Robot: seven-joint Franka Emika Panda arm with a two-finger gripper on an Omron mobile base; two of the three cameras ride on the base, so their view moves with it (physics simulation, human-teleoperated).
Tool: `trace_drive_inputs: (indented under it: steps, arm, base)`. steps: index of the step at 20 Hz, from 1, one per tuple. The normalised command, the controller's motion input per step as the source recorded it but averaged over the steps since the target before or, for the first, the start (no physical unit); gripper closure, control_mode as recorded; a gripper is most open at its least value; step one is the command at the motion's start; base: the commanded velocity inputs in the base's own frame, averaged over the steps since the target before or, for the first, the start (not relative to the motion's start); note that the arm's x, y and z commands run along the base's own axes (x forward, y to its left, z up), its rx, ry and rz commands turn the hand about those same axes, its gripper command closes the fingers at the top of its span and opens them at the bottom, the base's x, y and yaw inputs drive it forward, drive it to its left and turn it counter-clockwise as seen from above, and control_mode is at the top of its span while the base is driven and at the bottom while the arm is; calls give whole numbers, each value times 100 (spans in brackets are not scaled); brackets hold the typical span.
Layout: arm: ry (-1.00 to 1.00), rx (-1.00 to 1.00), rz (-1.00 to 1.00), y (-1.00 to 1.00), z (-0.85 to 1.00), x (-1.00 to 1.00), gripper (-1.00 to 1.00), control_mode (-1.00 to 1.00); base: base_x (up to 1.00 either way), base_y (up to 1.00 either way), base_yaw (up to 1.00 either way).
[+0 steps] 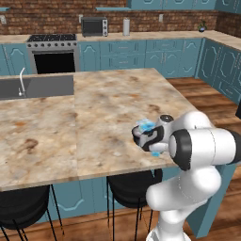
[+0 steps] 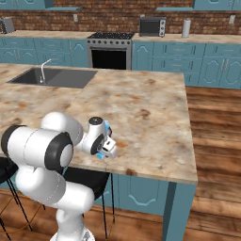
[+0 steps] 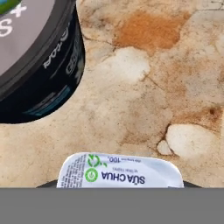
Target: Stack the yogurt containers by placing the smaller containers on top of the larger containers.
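Small yogurt cup [image 3: 120,171]: whitish printed lid, green logo and dark lettering, sits at bottom of hand view right at the tool; light-blue gripper parts [image 1: 146,125] visible near worktop's [image 1: 94,117] front edge, partly behind the wrist; dark tub [image 3: 37,65]: squat, round, navy-black wall with pale lettering, pale grey top, stands on the worktop just beside the small cup, apart from it; tool [image 2: 109,148] low over worktop's front edge; fingertips hidden, cannot tell if wide or narrow; arm's own wrist blocks both base views of the cups; around: sink [image 1: 35,87] set in the worktop, well apart; stools [image 1: 132,188] under the front edge; tub and cup both lidded, contents unseen.
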Motion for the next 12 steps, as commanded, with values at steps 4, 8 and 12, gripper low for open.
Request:
trace_drive_inputs:
  steps: [4, 8, 12]
  arm:
    - [0, 0, 0, -14, 33, -24, 100, -100]
    - [0, 0, 0, -10, 33, -18, 100, -100]
    - [0, 0, 0, -5, 30, -11, 100, -100]
  base:
    - [0, 0, 0]
    - [0, 0, 0]
    - [0, 0, 0]
